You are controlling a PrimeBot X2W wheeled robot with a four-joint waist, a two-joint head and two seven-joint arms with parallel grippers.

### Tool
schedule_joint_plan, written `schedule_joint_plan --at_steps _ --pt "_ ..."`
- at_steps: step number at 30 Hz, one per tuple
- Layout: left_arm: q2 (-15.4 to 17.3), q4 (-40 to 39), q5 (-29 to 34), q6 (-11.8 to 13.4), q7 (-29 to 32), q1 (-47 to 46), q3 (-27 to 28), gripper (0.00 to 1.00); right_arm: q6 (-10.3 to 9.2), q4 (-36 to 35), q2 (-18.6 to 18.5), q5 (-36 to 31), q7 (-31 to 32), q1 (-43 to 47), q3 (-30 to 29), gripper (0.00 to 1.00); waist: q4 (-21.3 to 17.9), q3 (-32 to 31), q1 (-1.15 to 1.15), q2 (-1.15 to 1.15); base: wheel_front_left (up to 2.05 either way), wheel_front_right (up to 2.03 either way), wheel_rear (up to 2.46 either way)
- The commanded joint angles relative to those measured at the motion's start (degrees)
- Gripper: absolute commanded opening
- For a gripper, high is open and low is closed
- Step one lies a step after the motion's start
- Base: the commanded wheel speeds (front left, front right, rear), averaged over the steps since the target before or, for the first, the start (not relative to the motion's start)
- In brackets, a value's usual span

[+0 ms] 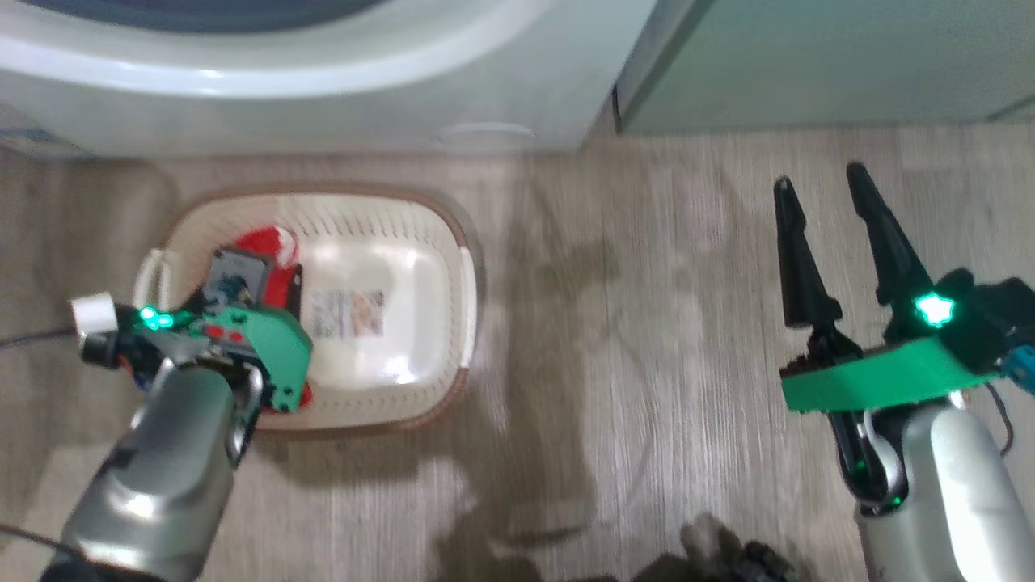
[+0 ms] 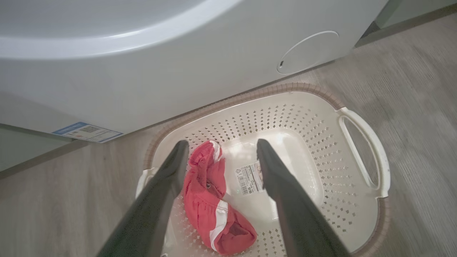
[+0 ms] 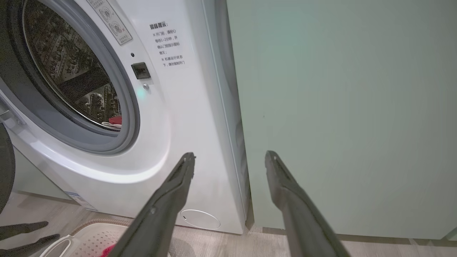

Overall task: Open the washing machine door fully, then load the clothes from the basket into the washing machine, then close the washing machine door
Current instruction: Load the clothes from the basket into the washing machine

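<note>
**Operator:** Confirm state of left gripper (image 2: 222,142).

**Technician:** Spread wide, gripping nothing. Hangs fingers-down over the basket (image 2: 321,160), just in front of the washing machine (image 2: 178,71). Frames the red clothes (image 2: 210,200) between its fingers in the wrist view; contact not confirmable. Presumably lined up this way to close on the bunched fabric in one descent.

**Operator:** Right gripper (image 1: 817,175)?

**Technician:** Likewise spread and empty. Held well to the right of the washing machine, facing the pale green cabinet (image 3: 339,107) beside it. Probably kept there to leave the opening free for the loading arm.

**Operator:** Position of the load?

**Technician:** One red-and-white garment crumpled in the basket at the foot of the washing machine, next to the label sticker (image 2: 250,176) on the basket bottom. A scrap of red (image 3: 115,120) visible low inside the drum (image 3: 71,71), so loading judged partly done. Door (image 3: 5,167) swung clear to the left of the washing machine, opening uncovered.

**Operator:** Surface and surroundings?

**Technician:** Pale wood-look plank floor (image 1: 647,323) in front of the washing machine, smooth and level, crossed by arm shadows. Basket resting flat on it, close under the round lower cap (image 2: 307,51). Expect soft fabric to sag and trail. Pinch at the thickest fold, then lift high enough to clear the basket rim.
</note>
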Motion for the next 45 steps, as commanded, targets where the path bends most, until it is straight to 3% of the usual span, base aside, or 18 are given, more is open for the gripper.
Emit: schedule_joint_plan --at_steps 1,8,16,29,38,40,45 --pt "1.45 1.32 -0.47 -0.21 -0.23 -2.92 1.88 1.0 0.0 -1.37 -0.16 0.65 -1.09 -1.42 1.82 1.0 -3.4 7.32 -0.02 0.0 0.0 0.0 0.0" --pt "3.56 10.47 -1.02 -0.3 0.68 -9.87 3.16 1.0 0.0 -0.37 -0.16 2.97 -3.61 -5.87 4.08 1.0 -6.48 17.59 -0.02 0.0 0.0 0.0 0.0" --pt "6.13 17.06 -1.47 -1.47 -0.14 -16.96 3.81 1.0 0.0 0.53 -0.16 2.32 -4.76 -9.56 5.52 1.0 -7.16 25.74 -0.02 0.0 0.0 0.0 0.0" --pt "11.18 24.88 -2.97 -2.95 -0.17 -23.54 5.1 1.0 0.0 1.39 -0.16 3.22 -5.18 -11.84 7.95 1.0 -9.15 32.15 -0.02 0.0 0.0 0.0 0.0" --pt "13.07 28.59 -3.25 -2.96 0.75 -25.61 4.71 1.0 0.0 0.6 -0.16 2.97 -5.21 -11.36 8.06 1.0 -9.77 33.29 -0.02 0.0 0.0 0.0 0.0" --pt "12.86 29.03 -3.5 -3.23 0.6 -25.84 4.63 0.04 0.0 0.54 -0.16 2.9 -5.22 -11.3 7.97 1.0 -9.73 33.19 -0.02 0.0 0.0 0.0 0.0" --pt "11.54 29.06 -3.79 -3.37 -1.89 -26.11 4.17 0.0 0.0 0.69 -0.16 2.77 -5.22 -11.22 7.87 1.0 -9.29 32.47 -0.02 0.0 0.0 0.0 0.0"
